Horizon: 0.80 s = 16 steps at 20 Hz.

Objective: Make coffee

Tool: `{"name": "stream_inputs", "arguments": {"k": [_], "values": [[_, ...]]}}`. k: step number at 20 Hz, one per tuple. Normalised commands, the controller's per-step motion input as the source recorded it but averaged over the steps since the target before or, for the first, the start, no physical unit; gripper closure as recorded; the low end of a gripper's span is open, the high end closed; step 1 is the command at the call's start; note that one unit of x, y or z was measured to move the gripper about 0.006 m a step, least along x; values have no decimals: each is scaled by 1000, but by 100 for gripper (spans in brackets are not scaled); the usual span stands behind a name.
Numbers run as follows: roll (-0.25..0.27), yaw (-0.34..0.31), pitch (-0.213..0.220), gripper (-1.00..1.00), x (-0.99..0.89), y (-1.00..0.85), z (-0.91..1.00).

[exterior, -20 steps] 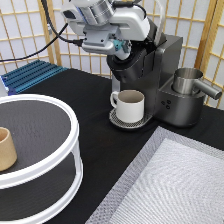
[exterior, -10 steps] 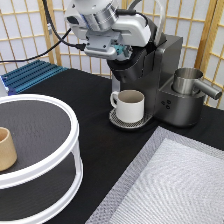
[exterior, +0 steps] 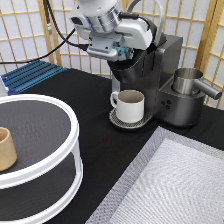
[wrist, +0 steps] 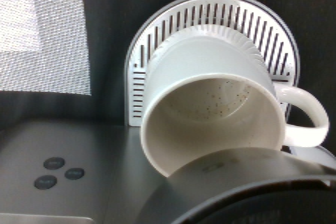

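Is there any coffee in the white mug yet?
No, the white mug is empty: the wrist view looks straight in and shows only a dry pale bottom. It stands upright on the drip tray, below the claw.

cream-white mug on a silver slotted drip tray, dark grey coffee machine, black tabletop, tan cup.

You are looking at a staged lab mock-up of a kitchen corner: folding shoji screens wall off a black-covered desk carrying a coffee machine, mug, two-tier white turntable and grey mesh mat.
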Motion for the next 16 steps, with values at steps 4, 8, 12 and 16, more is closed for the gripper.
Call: {"name": "stream_inputs", "arguments": {"k": [4, 8, 12, 16], "values": [[-112, -79, -45, -100, 0, 191, 105], [-74, -81, -77, -100, -111, 10, 18], [-5, -88, -84, -100, -299, -446, -49], [1, -84, -81, -100, -375, -682, -26]]}}
